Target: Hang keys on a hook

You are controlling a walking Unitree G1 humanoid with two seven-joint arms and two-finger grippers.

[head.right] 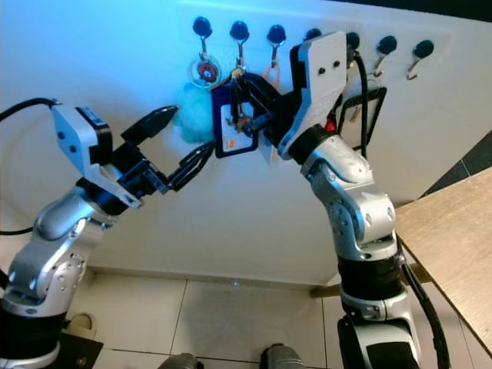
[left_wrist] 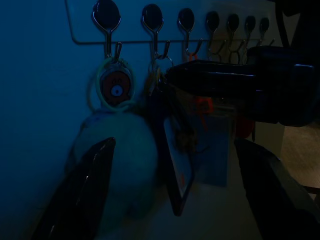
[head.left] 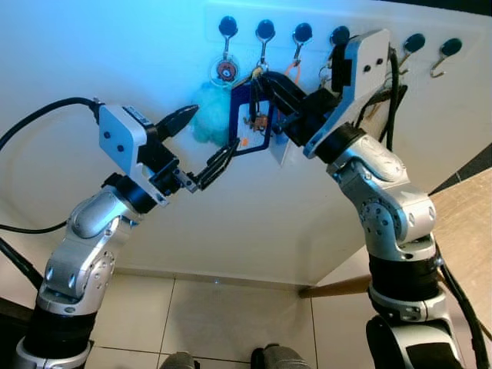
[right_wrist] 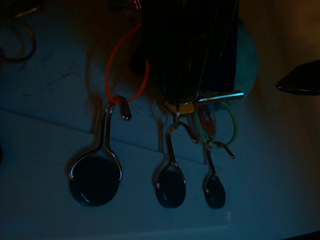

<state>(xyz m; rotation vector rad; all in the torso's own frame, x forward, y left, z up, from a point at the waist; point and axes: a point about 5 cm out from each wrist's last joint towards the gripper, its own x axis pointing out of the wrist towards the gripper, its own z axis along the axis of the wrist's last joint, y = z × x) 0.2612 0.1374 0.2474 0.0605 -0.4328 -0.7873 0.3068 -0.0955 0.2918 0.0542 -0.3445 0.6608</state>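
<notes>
- The hook rail (head.left: 323, 19) is a white strip on the wall carrying a row of round black pads, each with a thin bent-wire metal hook below it.
- The keys (head.left: 257, 123) sit under the second hook (head.left: 264, 48) from the rail's left end. They're a bunch with a flat dark blue card holder (head.right: 233, 129) that has a pale insert, and the ring end reaches up to that hook.
- On the leftmost hook hangs a round orange-and-white badge (head.left: 226, 70), and a fluffy teal pom-pom (head.left: 209, 115) dangles just below it, looking soft and fuzzy.
- An orange loop (head.left: 293, 69) hangs on the third hook.
- The right gripper (head.left: 261, 96) reaches up and across from the right. The silver arm is bent at the elbow, the white wrist block is tipped toward the rail, and the long black fingers are closed on the key bunch right at the second hook.
- The left gripper (head.left: 204, 146) is raised from the left with its forearm angled up. The fingers are spread wide, with one tip by the pom-pom and the other touching or just short of the card holder's lower left corner, gripping nothing.
- A wooden table (head.right: 453, 231) edge shows at the right, and pale floor tiles (head.left: 192, 315) lie below.
</notes>
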